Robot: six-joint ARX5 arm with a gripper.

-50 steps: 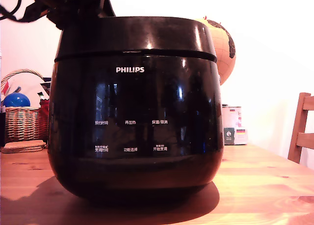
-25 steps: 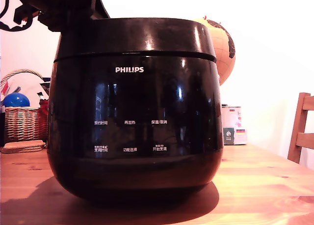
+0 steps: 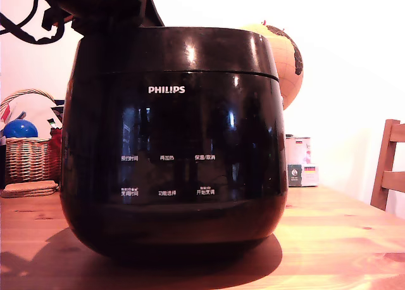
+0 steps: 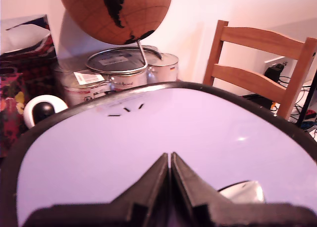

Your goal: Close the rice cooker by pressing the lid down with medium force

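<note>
Hand: in the wrist view the hand [image 4: 170, 160] has its two dark fingers pressed together, tips meeting over the lid's top, nothing between them; whether the tips touch the lid cannot be told. In the exterior view only dark arm parts and a cable [image 3: 25, 27] show above the lid, cut off by the frame's top edge.
Cooker: the cooker [image 3: 174, 176] stands on the bench [image 3: 342, 239], filling the middle of the exterior view.
Lid: the lid [image 3: 177, 48] sits down on the body with a thin seam between them; its top reads as a pale glare [image 4: 148, 138] in the wrist view, small dark marks there too faint to read.
Writing: white "PHILIPS" [image 3: 167, 89] on the front; two rows of small white Chinese labels below, too small to read.
Hidden: the globe [image 3: 286, 56] is mostly behind the cooker; the basket [image 3: 28, 154] with a blue ball [image 3: 20, 129] is partly covered at the exterior view's left.
Cut off: the chair [image 3: 387, 166] at the exterior view's right edge.
Tins: tins [image 4: 119, 71] under the globe; label print unreadable.
</note>
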